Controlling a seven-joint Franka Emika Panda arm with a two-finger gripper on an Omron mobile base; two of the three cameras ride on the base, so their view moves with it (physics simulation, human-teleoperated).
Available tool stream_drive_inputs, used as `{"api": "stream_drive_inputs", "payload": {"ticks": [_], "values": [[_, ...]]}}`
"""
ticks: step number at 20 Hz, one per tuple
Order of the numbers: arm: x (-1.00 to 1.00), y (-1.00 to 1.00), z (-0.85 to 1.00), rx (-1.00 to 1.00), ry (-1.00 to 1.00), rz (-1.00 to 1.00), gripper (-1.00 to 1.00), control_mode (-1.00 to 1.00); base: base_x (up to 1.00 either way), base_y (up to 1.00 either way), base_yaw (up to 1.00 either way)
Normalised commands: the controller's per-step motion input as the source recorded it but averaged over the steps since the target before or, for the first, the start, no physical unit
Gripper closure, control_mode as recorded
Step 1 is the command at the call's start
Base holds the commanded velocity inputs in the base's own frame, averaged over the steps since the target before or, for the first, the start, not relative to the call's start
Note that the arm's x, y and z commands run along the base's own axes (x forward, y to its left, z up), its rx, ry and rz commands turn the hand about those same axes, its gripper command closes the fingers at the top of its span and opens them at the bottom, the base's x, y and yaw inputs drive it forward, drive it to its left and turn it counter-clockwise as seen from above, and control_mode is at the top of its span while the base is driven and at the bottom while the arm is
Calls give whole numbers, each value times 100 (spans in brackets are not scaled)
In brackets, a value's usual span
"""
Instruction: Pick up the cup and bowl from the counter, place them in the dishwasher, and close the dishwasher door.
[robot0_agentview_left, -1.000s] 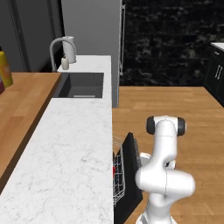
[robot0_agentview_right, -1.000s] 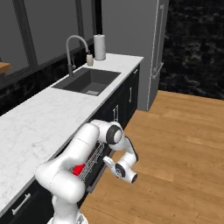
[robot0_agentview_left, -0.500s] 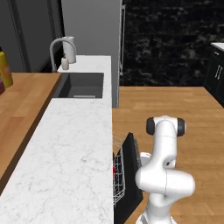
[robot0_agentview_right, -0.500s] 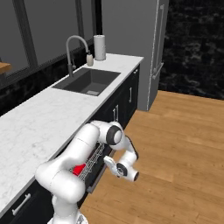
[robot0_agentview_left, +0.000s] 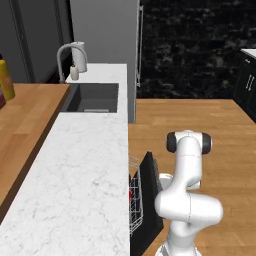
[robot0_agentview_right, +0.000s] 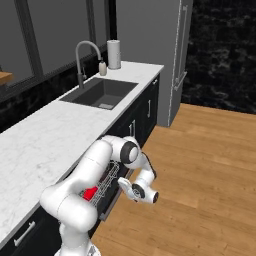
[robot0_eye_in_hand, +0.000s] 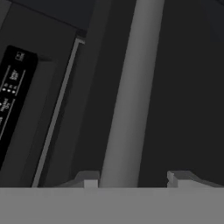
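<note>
1 step is left, by my reading: shutting the dishwasher door, nearly upright beside the bench, with the cup red in the rack. jaws stand apart around the grey handle, so push squarely and evenly, without slipping sideways.

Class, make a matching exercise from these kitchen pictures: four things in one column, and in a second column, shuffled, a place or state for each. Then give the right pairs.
Things:
1. cup
2. dishwasher door
3. faucet
4. yellow bottle

Places or states:
A. on the wooden top
B. partly raised, not yet shut
C. arching over the sink
D. in the wire rack

Pairs: 1-D, 2-B, 3-C, 4-A
</note>
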Motion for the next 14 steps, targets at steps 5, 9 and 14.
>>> {"api": "stream_drive_inputs", "payload": {"ticks": [5, 9, 14], "values": [[-73, 100, -100, 30, -45, 4, -100, -100, 0, 0, 0], [-90, 100, -96, 46, -42, 5, -100, -100, 0, 0, 0], [-100, 100, -43, 49, -4, 8, -100, -100, 0, 0, 0]]}}
